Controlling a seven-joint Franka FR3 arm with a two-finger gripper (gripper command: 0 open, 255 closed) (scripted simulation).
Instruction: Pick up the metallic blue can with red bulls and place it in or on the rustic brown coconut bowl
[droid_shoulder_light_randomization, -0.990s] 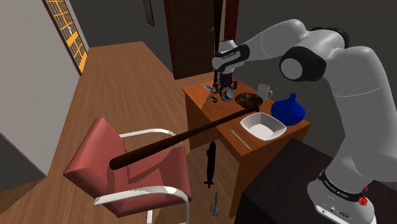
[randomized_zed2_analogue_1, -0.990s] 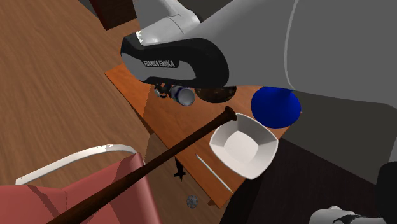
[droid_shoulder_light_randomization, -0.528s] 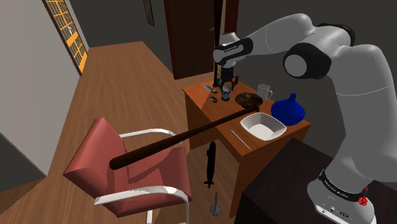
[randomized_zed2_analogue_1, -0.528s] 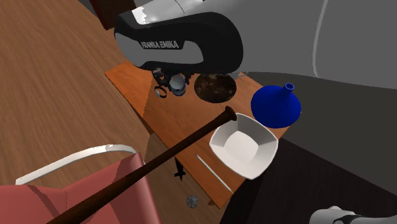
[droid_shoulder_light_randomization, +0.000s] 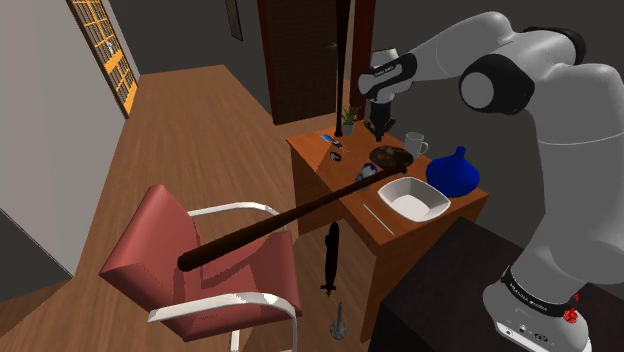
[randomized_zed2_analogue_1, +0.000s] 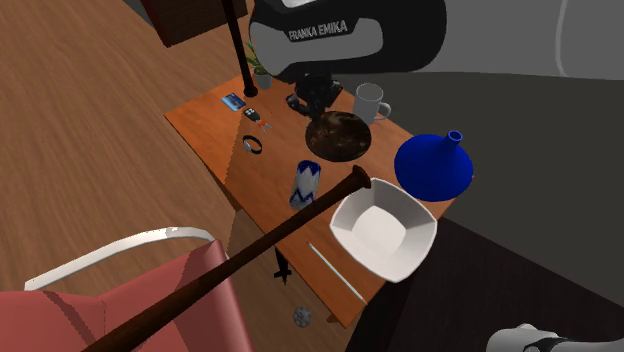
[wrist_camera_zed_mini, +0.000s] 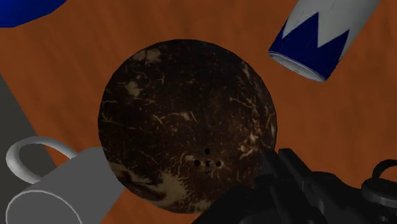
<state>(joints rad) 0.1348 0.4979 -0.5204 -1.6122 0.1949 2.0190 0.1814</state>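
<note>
Gripper (droid_shoulder_light_randomization: 381, 127): mine hangs just above the bowl (randomized_zed2_analogue_1: 337, 135). I cannot tell whether it is wide or narrow, but it does not hold the can.
Can (randomized_zed2_analogue_1: 306, 183): on the table (randomized_zed2_analogue_1: 205, 112), seemingly on its side, near the bat (randomized_zed2_analogue_1: 230, 262) end and not in the bowl.
Why so: I judge I'm over the goal empty-handed, so the can needs grasping.
Can to gripper: past the bowl's rim, toward the bat, apart from me.

rather dim, even light in all three views, with faint soft shadows and muted colours.
</note>
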